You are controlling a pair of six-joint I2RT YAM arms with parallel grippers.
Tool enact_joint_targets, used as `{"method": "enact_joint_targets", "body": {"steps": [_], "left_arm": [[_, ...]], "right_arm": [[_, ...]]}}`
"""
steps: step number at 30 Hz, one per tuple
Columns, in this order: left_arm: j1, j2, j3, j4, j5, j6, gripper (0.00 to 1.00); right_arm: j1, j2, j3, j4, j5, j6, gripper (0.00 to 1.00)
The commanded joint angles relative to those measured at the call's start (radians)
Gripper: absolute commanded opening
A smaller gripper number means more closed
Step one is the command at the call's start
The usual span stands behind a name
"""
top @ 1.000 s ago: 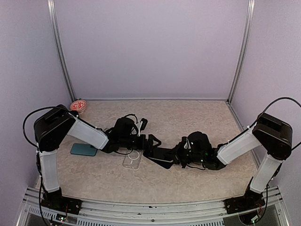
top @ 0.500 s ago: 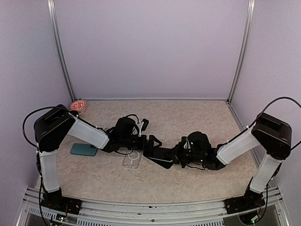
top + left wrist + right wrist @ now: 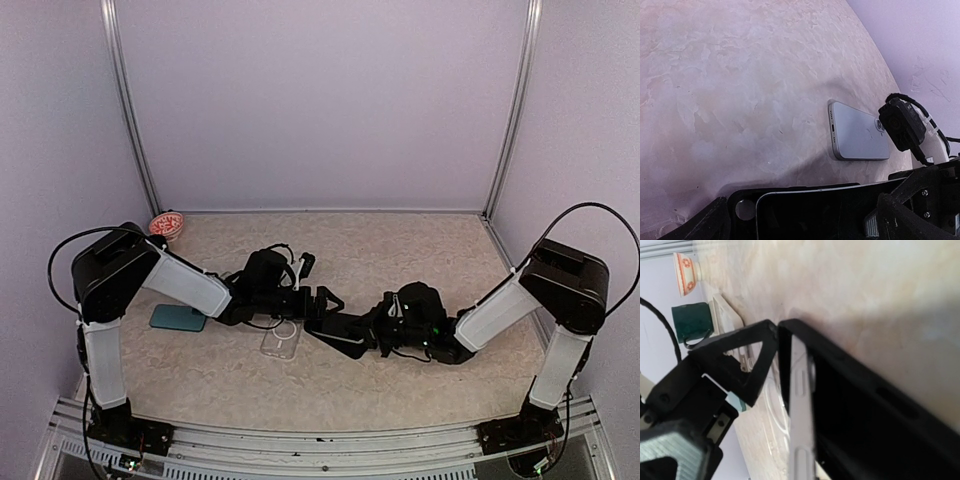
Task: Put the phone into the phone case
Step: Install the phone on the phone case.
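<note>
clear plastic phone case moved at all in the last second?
No. The clear plastic phone case lies in the same spot on the table, at the same offset from the red-and-white bowl.

Table (image 3: 400, 250): beige marbled top, enclosed by pale lilac walls (image 3: 320, 100).
Bowl (image 3: 166, 224): small, white with a red pattern, upright in the far-left corner, just beside the metal post (image 3: 130, 110).
Teal flat item (image 3: 178, 317): lies flat on the left side, well apart from the bowl.
Metal rail (image 3: 330, 440): runs along the near edge.
</note>
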Motion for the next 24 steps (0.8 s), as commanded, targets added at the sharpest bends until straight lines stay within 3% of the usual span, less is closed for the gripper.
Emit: {"method": "enact_joint_targets", "body": {"steps": [1,24], "left_arm": [[-0.031,-0.005,-0.032,-0.044,0.046,-0.037,0.99],[-0.002,-0.059,-0.043,-0.011,0.089,-0.045,0.99]], "right_arm": [[-0.001,0.041,0.03,0.09,0.026,0.012,0.0],[-0.016,0.094,0.015,0.274,0.019,-0.047,0.0]]}}
